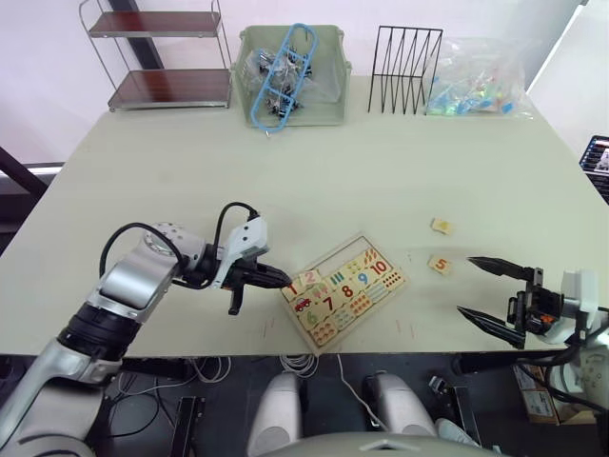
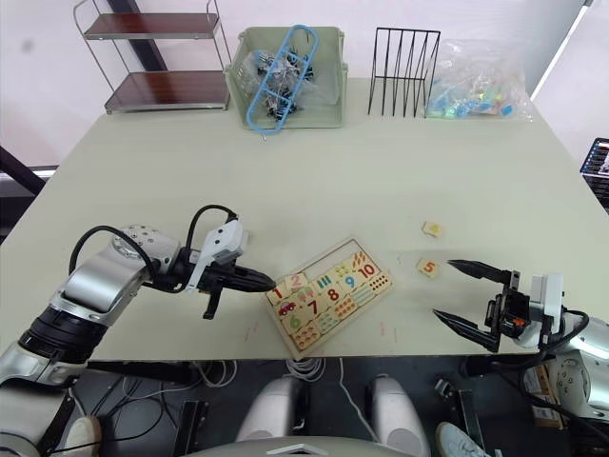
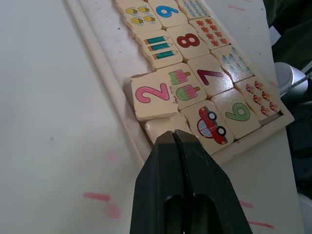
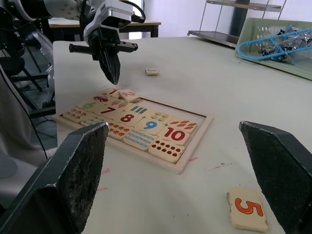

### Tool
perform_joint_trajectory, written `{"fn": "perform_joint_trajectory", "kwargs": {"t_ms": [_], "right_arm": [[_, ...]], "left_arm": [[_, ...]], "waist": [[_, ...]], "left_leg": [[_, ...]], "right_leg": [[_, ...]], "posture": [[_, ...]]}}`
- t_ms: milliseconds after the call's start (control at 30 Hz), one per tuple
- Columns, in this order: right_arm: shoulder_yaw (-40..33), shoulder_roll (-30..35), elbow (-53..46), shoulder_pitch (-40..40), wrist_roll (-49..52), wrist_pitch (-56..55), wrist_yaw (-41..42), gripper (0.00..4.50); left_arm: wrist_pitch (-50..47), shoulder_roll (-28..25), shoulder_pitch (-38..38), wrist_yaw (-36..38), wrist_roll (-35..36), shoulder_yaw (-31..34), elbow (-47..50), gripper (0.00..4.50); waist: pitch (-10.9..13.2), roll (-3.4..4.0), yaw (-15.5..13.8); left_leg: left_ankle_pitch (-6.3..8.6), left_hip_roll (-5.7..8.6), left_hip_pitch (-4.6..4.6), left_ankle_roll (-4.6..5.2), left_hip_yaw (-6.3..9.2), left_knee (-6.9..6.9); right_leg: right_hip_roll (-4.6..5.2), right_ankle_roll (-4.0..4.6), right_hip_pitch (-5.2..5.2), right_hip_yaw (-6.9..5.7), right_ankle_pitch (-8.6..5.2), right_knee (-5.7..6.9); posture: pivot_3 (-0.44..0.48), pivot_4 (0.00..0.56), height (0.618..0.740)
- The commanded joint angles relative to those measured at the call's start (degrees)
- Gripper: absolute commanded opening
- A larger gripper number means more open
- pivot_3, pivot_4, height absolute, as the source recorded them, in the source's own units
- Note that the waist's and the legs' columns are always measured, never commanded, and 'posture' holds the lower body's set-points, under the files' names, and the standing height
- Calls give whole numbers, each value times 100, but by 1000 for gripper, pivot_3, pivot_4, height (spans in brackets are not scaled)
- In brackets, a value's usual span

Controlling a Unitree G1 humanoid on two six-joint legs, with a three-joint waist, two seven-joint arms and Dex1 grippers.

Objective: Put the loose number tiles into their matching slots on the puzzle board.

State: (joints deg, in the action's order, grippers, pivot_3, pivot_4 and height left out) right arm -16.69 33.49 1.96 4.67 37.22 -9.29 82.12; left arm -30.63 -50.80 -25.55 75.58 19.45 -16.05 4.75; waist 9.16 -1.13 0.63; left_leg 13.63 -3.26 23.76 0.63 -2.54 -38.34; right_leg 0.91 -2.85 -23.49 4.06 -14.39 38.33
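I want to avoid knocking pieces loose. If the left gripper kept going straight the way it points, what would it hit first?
Probably the tile at the puzzle board's near corner, just ahead of the shut left gripper. The tilted 2 tile lies right behind it. Height above the tile is unclear.

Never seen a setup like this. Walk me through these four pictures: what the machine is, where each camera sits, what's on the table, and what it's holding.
This is a humanoid robot with two arms, each ending in a gripper with two black fingers. Two pictures come from cameras in its head, looking down at a table; the other two come from cameras on its wrists.

Near the front edge lies the puzzle board, a wooden tray of number and picture tiles. The left gripper is shut, its tip at the board's corner by the 2 tile, which sits crooked, not flat in its slot. The right gripper is wide open and holds nothing. A loose 5 tile lies close to it, another tile further back.
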Motion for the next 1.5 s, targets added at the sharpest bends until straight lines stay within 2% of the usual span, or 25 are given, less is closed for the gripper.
{"fn": "perform_joint_trajectory", "kwargs": {"t_ms": [33,667,1500], "right_arm": [[-143,93,-242,18,125,3,-11,4500],[-176,111,-329,73,140,25,-76,4500],[-198,86,-173,87,142,-75,18,4500]], "left_arm": [[62,57,-13,34,-44,19,194,18],[598,392,-1,89,-585,-124,-327,18],[620,652,-40,143,-712,-196,-296,18]], "waist": [[0,0,-1],[-1,1,-2],[-2,2,-1]], "left_leg": [[0,0,0,0,-1,0],[0,0,-1,0,-1,-1],[0,0,-2,0,0,-1]], "right_leg": [[0,1,0,0,-1,0],[0,0,0,0,1,1],[0,-1,1,0,1,2]], "posture": [[0,150,740],[0,150,740],[0,150,740]]}}
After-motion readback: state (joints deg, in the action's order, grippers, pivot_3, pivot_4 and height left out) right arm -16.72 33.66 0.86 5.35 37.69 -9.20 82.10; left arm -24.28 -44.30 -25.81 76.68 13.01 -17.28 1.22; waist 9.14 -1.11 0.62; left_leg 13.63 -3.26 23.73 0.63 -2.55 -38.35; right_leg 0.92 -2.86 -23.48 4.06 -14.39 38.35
